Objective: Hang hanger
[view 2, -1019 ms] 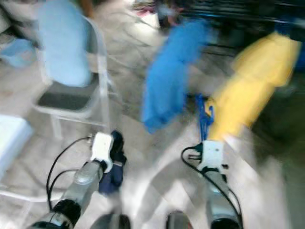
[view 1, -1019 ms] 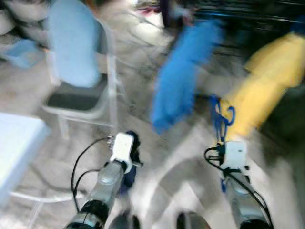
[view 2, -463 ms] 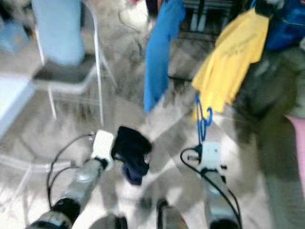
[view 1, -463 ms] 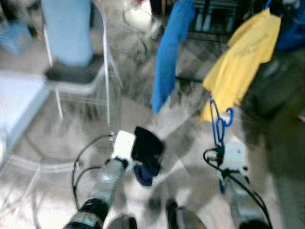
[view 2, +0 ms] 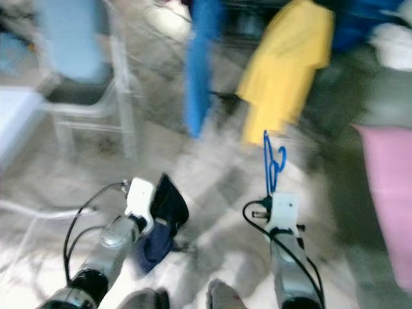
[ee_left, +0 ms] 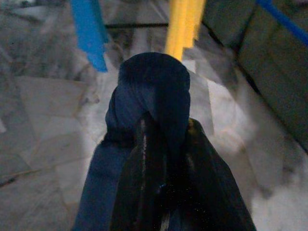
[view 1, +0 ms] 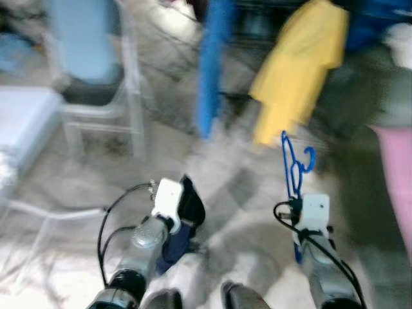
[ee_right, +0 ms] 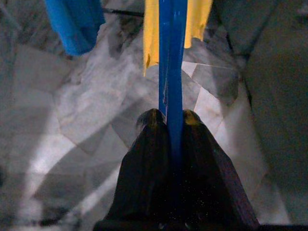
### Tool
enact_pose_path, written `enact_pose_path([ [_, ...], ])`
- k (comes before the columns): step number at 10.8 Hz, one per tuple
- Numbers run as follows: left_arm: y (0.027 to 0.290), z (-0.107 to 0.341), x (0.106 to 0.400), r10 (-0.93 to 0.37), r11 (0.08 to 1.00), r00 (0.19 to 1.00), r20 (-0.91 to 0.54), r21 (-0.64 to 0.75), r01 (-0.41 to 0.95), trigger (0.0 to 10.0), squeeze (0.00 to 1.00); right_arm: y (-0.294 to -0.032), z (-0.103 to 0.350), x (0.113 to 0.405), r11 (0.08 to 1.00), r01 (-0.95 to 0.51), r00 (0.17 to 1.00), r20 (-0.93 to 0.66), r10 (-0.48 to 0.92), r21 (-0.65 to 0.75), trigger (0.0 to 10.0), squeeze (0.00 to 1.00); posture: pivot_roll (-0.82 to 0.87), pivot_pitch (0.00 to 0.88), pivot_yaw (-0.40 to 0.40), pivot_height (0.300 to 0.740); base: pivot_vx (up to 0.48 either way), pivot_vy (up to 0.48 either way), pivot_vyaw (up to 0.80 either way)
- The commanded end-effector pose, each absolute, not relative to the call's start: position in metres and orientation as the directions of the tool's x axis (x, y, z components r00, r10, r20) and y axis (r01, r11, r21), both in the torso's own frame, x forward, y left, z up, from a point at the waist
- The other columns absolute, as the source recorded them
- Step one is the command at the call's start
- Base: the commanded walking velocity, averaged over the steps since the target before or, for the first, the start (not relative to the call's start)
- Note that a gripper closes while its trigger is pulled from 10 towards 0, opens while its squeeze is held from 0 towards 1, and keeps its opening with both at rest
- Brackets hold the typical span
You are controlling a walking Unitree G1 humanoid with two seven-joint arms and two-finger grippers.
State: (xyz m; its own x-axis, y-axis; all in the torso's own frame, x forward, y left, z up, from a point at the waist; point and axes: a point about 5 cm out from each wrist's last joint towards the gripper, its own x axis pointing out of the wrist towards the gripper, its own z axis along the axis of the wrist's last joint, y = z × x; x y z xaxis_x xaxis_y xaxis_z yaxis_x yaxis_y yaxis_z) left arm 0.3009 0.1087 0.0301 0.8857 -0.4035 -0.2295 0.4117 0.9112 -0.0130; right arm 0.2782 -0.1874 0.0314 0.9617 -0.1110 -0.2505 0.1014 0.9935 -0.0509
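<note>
Right claw [ee_right: 171, 126] grips the blue hanger [view 1: 293, 168], left claw [ee_left: 163, 139] a dark cloth [ee_left: 154, 91]; hanging not yet done, yellow shirt [view 1: 299, 64] at 12 o'clock.

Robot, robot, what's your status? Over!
Right gripper shut on blue hanger. Left gripper shut on dark cloth. Yellow shirt hanging ahead.

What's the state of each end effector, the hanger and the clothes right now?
Left end effector: shut on dark blue cloth.
Right end effector: shut on blue hanger, hook up.
Blue hanger: not yet hung.
Yellow shirt: hanging.
Blue garment: hanging.
Chair: upright, light blue cloth over its back.
</note>
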Motion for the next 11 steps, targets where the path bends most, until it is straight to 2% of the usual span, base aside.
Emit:
enact_pose_path([
  [1,0.111,0.035,0.303,-0.407,0.910,0.891,-0.199,-0.011,0.414,10.0,0.00,-0.184,0.032,0.278,0.995,0.088,0.963,-0.251,-0.097,-0.047,10.0,0.00,-0.08,0.199,0.057,0.740,0.000,0.000,-0.80],
  [5,0.112,0.051,0.311,-0.437,0.897,0.892,-0.118,0.017,0.442,10.0,0.00,-0.182,0.036,0.276,0.994,0.064,0.970,-0.230,-0.083,-0.088,10.0,0.00,-0.10,0.201,0.059,0.740,0.000,0.000,-0.80],
  [6,0.114,0.060,0.317,-0.441,0.891,0.893,-0.088,0.082,0.447,10.0,0.00,-0.182,0.036,0.276,0.994,0.061,0.971,-0.227,-0.080,-0.090,10.0,0.00,-0.10,0.202,0.059,0.740,0.000,0.000,-0.80],
  [7,0.117,0.070,0.324,-0.453,0.877,0.889,-0.064,0.149,0.458,10.0,0.00,-0.181,0.042,0.276,0.997,0.041,0.981,-0.185,-0.051,-0.060,10.0,0.00,-0.10,0.204,0.059,0.740,0.000,0.000,0.00],
  [8,0.121,0.085,0.333,-0.473,0.855,0.881,-0.031,0.224,0.467,10.0,0.00,-0.180,0.047,0.277,0.996,-0.005,0.985,-0.171,-0.010,-0.087,10.0,0.00,-0.10,0.207,0.059,0.740,0.000,0.000,0.00],
  [11,0.135,0.142,0.362,-0.581,0.689,0.814,0.021,0.546,0.477,10.0,0.00,-0.194,0.076,0.283,0.961,-0.169,0.983,-0.110,0.148,-0.217,10.0,0.00,-0.10,0.222,0.064,0.740,0.000,0.000,0.00],
])
